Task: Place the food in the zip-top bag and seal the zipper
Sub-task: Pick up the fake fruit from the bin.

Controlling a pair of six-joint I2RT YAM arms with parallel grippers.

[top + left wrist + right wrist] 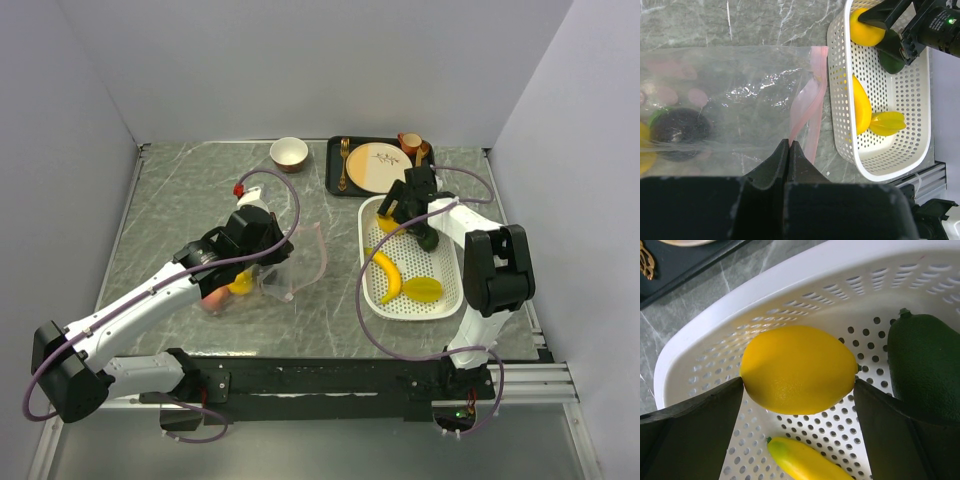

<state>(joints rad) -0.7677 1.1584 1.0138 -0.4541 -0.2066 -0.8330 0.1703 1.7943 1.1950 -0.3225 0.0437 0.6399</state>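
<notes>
The clear zip-top bag (290, 268) lies left of centre and holds a dark purple ball (677, 131), pink fruit and a yellow piece. Its pale pink zipper strip (807, 107) faces the white basket (372, 300). My left gripper (789, 142) is shut on the bag's mouth edge at the pink strip; it also shows in the top view (262, 255). My right gripper (799, 382) is in the basket's far end, its fingers (705, 415) open around a yellow round fruit (799, 365). A yellow banana (388, 275) and a yellow-green piece (425, 290) lie in the basket.
A dark green avocado-like fruit (925, 365) lies right beside the right finger in the basket. A black tray (334, 160) with a beige plate, cutlery and an orange cup stands at the back. A small bowl (289, 153) stands left of it.
</notes>
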